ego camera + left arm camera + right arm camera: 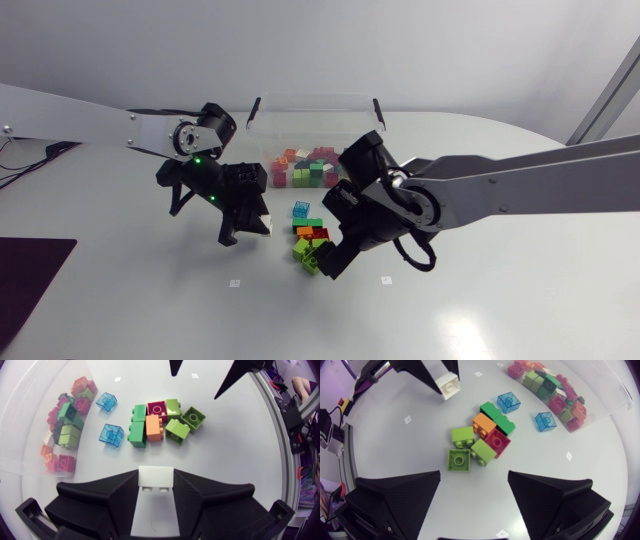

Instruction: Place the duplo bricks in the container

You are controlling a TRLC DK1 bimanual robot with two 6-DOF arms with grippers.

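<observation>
My left gripper [250,226] is shut on a white duplo brick [156,479], held a little above the table, left of the loose pile. That pile has green [137,431], orange [154,427], red [157,409] and lime [177,429] bricks, with two clear blue ones [111,435] beside it. My right gripper [474,477] hangs open just over the pile [480,440], nothing between its fingers. The clear container [315,99] stands behind, holding several coloured bricks [305,168].
A dark purple mat [30,275] lies at the table's front left corner. Small white markers [234,284] dot the tabletop. The container's wall [600,407] lies just beyond the blue bricks.
</observation>
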